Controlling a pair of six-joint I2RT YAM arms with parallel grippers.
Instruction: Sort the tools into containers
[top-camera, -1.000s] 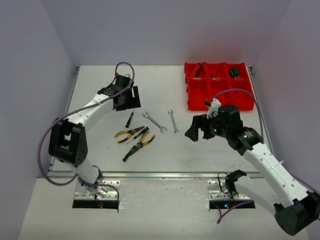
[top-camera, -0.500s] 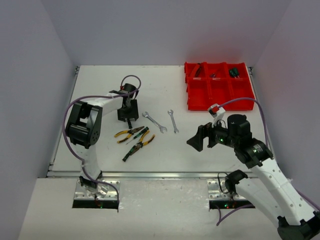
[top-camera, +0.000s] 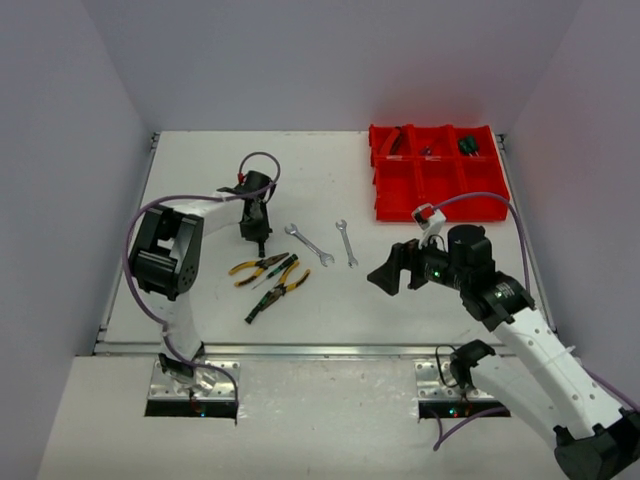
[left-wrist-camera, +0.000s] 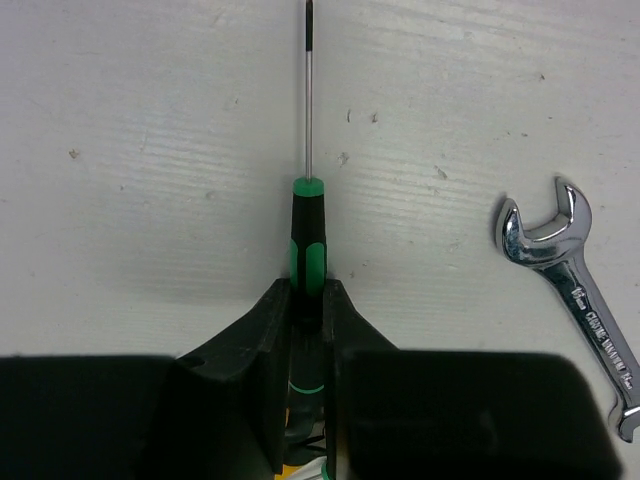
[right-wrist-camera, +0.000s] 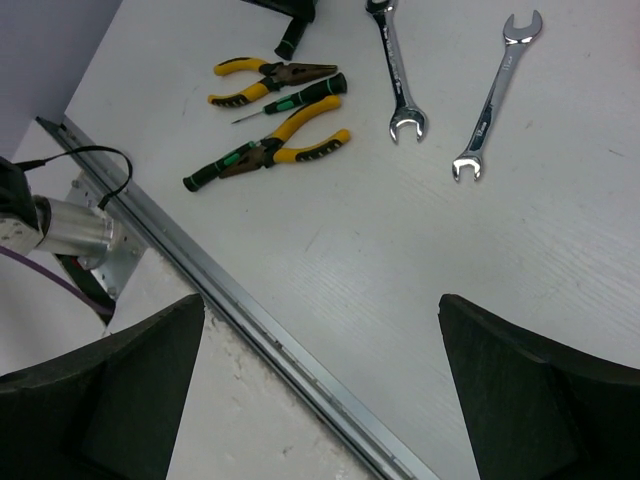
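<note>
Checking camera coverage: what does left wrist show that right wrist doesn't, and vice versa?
Only left wrist: the left gripper closed on the green-black screwdriver, with the full thin shaft pointing away.

Only right wrist: the open right gripper, most of the upper yellow pliers, lower yellow pliers, small green screwdriver, right wrench and the table's front rail.

Both: the left wrench, seen whole in neither. Right wrist also catches what looks like the held screwdriver's end at its top edge.
</note>
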